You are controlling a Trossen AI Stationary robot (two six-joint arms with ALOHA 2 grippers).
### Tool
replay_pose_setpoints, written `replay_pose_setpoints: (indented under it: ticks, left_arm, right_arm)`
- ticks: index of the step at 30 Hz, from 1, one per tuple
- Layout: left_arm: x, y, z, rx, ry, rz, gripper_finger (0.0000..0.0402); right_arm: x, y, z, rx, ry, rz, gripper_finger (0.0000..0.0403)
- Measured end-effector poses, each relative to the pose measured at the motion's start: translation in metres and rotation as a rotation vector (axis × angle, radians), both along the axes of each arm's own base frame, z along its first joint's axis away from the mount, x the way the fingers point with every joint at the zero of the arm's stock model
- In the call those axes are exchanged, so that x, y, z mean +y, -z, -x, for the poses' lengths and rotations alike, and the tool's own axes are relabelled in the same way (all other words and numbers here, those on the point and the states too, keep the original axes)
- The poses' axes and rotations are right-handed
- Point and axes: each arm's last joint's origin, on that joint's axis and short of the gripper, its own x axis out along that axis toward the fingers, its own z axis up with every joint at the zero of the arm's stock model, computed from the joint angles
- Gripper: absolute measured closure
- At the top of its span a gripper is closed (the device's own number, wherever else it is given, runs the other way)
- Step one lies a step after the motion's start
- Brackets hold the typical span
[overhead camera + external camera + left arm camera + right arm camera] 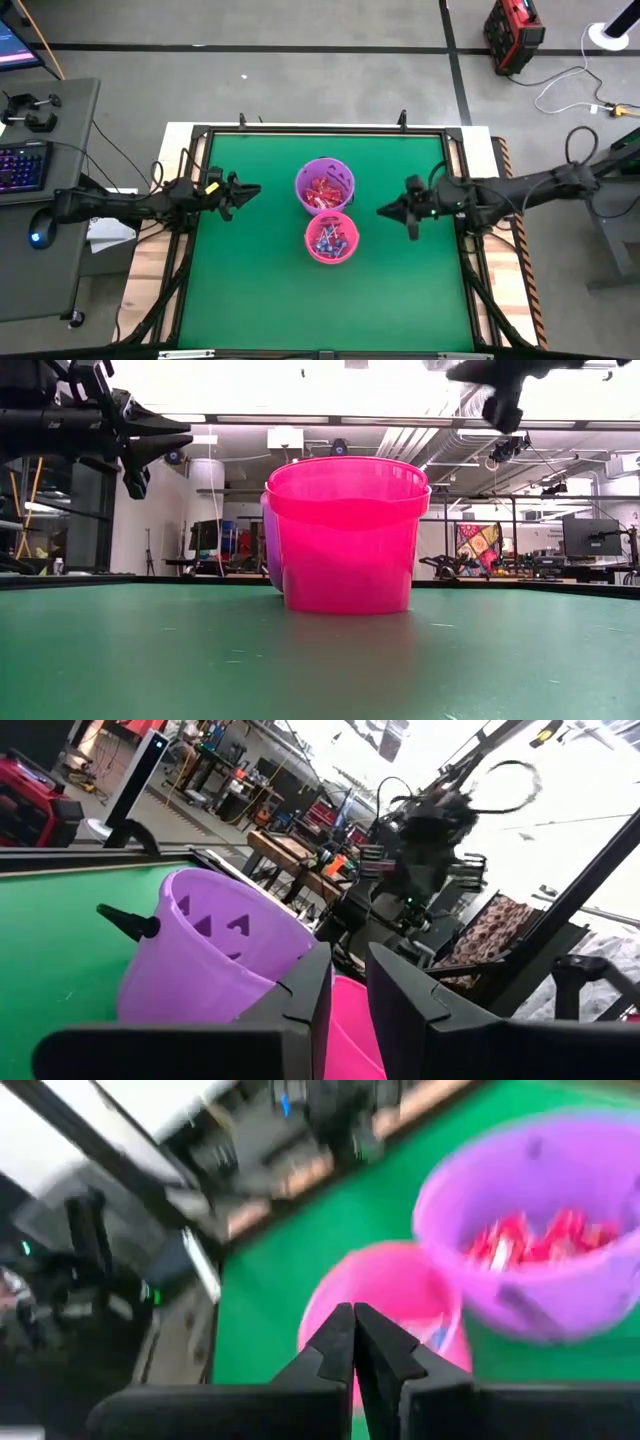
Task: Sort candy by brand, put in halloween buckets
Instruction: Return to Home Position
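The purple bucket [325, 185] stands at the middle of the green mat, and red packets [324, 192] lie inside it. The pink bucket [331, 238] stands right next to it on the near side. It holds blue-headed lollipops [332, 240]. My left gripper [255, 189] hovers above the mat to the left of the purple bucket, its fingers a narrow gap apart [348, 985]. My right gripper [382, 211] hovers to the right of both buckets and is shut [353, 1325]. Both grippers are empty. The right wrist view also shows the red packets [540, 1240] in the purple bucket [540, 1310].
The green mat [250, 290] has free room on all sides of the buckets, within a black frame [320, 129]. A desk with a keyboard [22, 165] and a mouse [38, 237] stands off the table's left. A red case [512, 35] sits on the floor beyond the far right corner.
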Motion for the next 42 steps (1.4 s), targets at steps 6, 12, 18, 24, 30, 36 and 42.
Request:
replay_pose_setpoints:
  ticks: [6, 12, 18, 24, 30, 36, 42]
  left_arm:
    - [0.0, 0.0, 0.0, 0.0, 0.001, 0.0, 0.0346]
    - [0.0, -0.001, 0.002, -0.008, 0.003, -0.001, 0.0346]
    - [-0.001, 0.003, 0.005, 0.034, 0.002, 0.004, 0.0346]
    - [-0.002, 0.03, 0.014, 0.319, 0.002, 0.034, 0.0346]
    - [-0.006, 0.026, 0.019, 0.275, 0.097, 0.021, 0.0346]
    - [-0.006, 0.013, 0.027, 0.123, 0.086, 0.0, 0.0346]
    - [-0.005, 0.012, 0.029, 0.103, 0.079, -0.002, 0.0346]
  right_arm:
    - [-0.025, 0.056, 0.021, -0.177, -0.008, 0.095, 0.0402]
    - [-0.028, 0.099, 0.04, -0.33, -0.093, 0.132, 0.0402]
    - [-0.028, 0.116, 0.051, -0.349, -0.102, 0.216, 0.0403]
    - [-0.029, 0.125, 0.05, -0.248, -0.097, 0.302, 0.0402]
    - [-0.029, 0.133, 0.051, -0.161, -0.109, 0.296, 0.0402]
    - [-0.026, 0.139, 0.062, -0.113, -0.141, 0.29, 0.0402]
    - [-0.025, 0.139, 0.076, -0.102, -0.148, 0.288, 0.0402]
